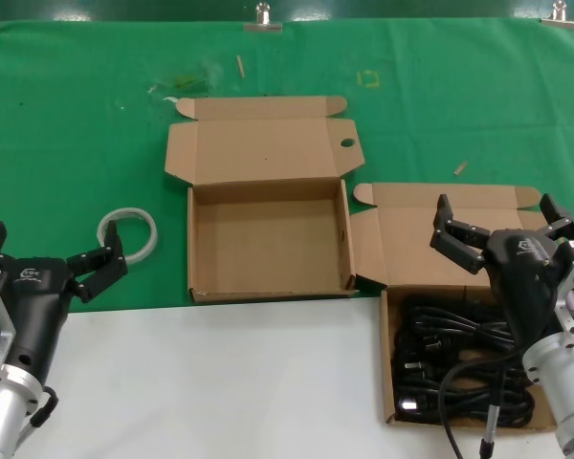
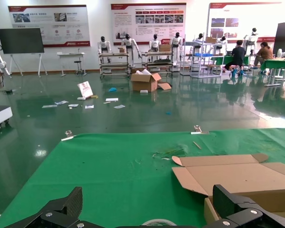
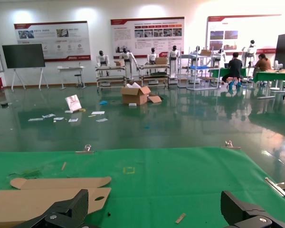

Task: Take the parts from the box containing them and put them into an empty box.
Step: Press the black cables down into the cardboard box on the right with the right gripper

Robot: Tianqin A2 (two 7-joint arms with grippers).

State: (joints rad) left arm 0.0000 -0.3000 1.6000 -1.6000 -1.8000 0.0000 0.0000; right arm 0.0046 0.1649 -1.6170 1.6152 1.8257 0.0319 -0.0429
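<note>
black power cords (image 1: pixel 464 359), bundled in loose coils with moulded plugs, lie heaped in the shallow brown cardboard box (image 1: pixel 388 368) at the robot's right, on the white front strip of the table (image 1: pixel 220 382), its hinged lid (image 1: pixel 440 234) folded back onto the green cloth (image 1: pixel 77 124) so the inside is open from above. none of the cords has left it yet, so the task looks barely begun. the right gripper (image 1: pixel 502 229) hangs over the far edge of that box, just above the lid's hinge, fingers spread wide and holding nothing; it seems placed there to come down on the coils, which are tangled enough that one bundle may drag another with it. the empty brown cardboard box (image 1: pixel 268 287) sits just beside the full one, toward the middle of the table, also with its lid laid flat behind it, a side tab with a round hole (image 1: pixel 347 143) showing; keeping the two boxes close likely makes the carry short. the left gripper (image 1: pixel 53 253) waits at the near left, fingers wide apart and empty, well apart from both boxes and just beside a white tape ring (image 1: pixel 129 232) on the cloth, which is no part of the job. metal clips (image 1: pixel 263 17) at the far edge pin the cloth down.
</note>
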